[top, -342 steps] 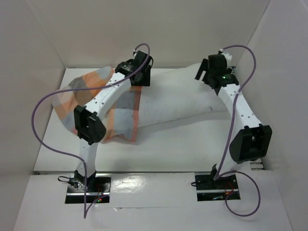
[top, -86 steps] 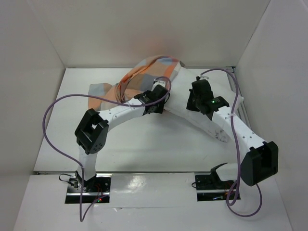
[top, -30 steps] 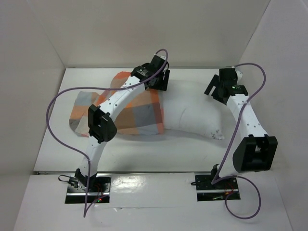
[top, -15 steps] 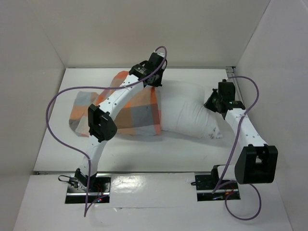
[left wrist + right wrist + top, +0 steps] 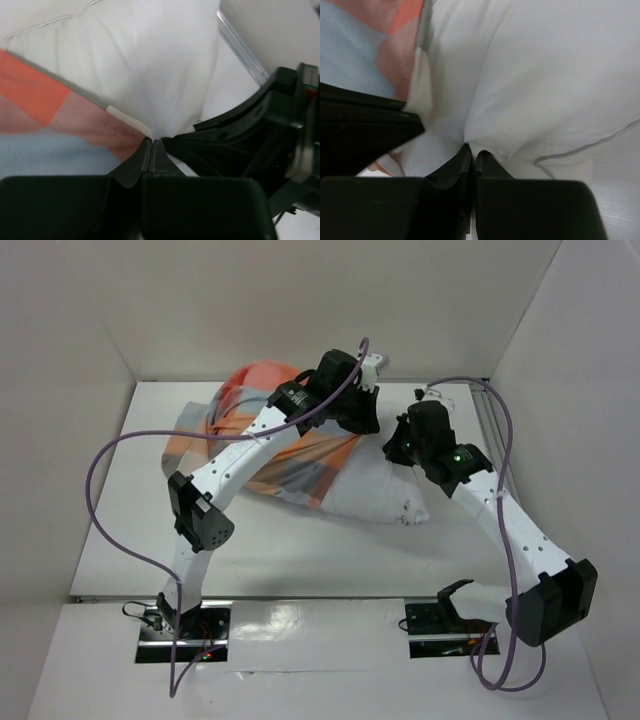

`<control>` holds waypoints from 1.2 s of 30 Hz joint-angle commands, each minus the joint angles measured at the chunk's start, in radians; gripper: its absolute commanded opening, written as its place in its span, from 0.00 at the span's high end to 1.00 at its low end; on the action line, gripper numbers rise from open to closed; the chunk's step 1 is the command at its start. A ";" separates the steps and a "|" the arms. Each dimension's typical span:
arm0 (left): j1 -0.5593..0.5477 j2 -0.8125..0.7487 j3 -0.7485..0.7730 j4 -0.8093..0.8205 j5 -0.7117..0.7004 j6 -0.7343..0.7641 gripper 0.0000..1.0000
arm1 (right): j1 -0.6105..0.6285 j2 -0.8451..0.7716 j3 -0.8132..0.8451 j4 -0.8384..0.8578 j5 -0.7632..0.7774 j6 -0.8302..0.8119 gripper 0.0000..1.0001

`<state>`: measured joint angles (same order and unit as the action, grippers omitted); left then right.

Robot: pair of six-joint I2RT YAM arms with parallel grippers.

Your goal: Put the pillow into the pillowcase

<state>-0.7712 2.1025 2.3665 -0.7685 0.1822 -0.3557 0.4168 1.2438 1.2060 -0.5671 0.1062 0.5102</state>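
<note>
Left pincer (image 5: 152, 145), closed tight, grips the pillowcase (image 5: 300, 455) hem; right pincer (image 5: 472, 150), likewise closed, pinches the pillow (image 5: 375, 495). Roughly half appears sheathed, with the right end not yet covered.

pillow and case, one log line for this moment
left gripper shut on pillowcase hem | right gripper shut on pillow | part of pillow outside pillowcase
</note>
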 commanded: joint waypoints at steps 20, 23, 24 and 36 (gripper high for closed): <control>-0.073 -0.711 -0.922 0.132 -0.624 -0.140 0.38 | -0.193 -0.159 -0.040 -0.134 -0.026 -0.022 0.00; -0.083 -0.794 -1.191 0.237 -0.645 -0.256 0.24 | -0.193 -0.182 -0.063 -0.197 -0.046 -0.044 0.00; -0.083 -0.808 -1.298 0.280 -0.633 -0.287 0.23 | -0.184 -0.182 -0.086 -0.207 -0.046 -0.044 0.00; -0.036 -0.688 -1.520 0.748 -0.687 -0.190 0.22 | -0.174 -0.208 -0.161 -0.251 -0.135 -0.073 0.00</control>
<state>-0.8398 1.3808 0.8524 -0.2157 -0.4515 -0.5877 0.2363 1.0496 1.0515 -0.7982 0.0284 0.4706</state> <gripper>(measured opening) 0.785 0.999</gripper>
